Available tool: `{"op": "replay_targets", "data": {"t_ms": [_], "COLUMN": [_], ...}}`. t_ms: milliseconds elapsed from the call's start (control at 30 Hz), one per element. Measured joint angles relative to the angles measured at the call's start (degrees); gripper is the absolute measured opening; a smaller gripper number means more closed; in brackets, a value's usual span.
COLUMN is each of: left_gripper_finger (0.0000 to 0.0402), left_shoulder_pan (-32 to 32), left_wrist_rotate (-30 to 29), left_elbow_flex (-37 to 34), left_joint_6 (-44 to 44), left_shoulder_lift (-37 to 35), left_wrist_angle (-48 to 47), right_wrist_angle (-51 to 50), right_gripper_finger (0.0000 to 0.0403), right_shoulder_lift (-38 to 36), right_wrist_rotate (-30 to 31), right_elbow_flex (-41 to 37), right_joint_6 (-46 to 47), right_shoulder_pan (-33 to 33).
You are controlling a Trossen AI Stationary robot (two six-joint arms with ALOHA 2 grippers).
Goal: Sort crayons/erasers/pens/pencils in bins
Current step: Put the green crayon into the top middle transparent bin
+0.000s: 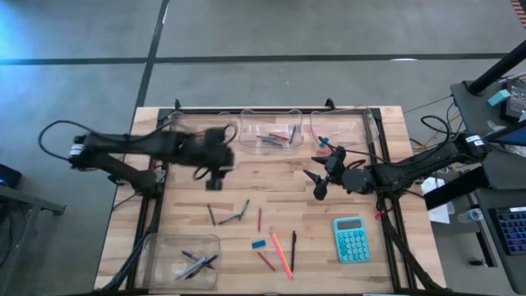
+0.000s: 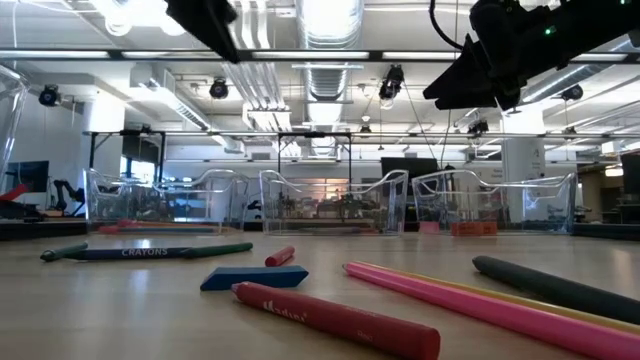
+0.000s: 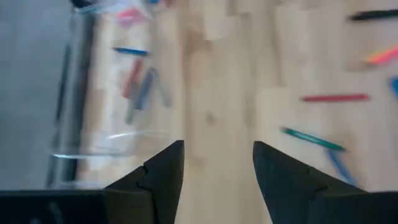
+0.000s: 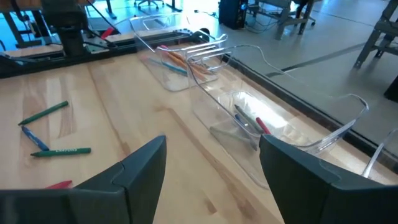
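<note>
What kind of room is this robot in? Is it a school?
Probably not a school: it looks like a big robot lab or workshop. Bare pipes and ducts run along the ceiling, the floor is plain concrete, and the wooden table has two robot arms mounted beside it.

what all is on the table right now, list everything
bins: four, clear; three along the far edge, one at the near left corner, some sticks inside
calculator: one, teal, near right
loose sticks: roughly seven; green, blue, red, pink-orange, black; mid-table
eraser: one, blue, among the sticks
left gripper: one, dark, open and empty, by the far left bin
right gripper: one, dark, open and empty, above the table's right side
</note>
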Motion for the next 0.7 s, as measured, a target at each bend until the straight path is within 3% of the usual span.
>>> {"op": "replay_targets", "data": {"t_ms": [167,467,700], "left_gripper_finger": [0.0163,0.0140,0.0138], "left_shoulder_pan": [-5.7,-6.0,-6.5], "left_wrist_rotate": [2.9,11.7,17.9], "left_elbow_flex": [-10.0,-31.9,-32.8], "left_joint_6": [-7.9,-11.7,-11.6], "left_shoulder_lift": [-6.3,-9.3,-3.6], "left_wrist_angle": [-1.4,5.2,9.5], "right_wrist_angle": [0.1,0.0,0.1], "right_gripper_finger": [0.0244,0.0244,0.0244], "right_shoulder_lift": [0.0,0.0,0.0], "right_wrist_rotate": [-0.1,-0.2,-0.2], "right_elbow_flex": [0.0,-0.1,-0.2], "right_joint_6": [1.6,1.1,1.0], "right_shoulder_pan": [0.0,0.0,0.0]}}
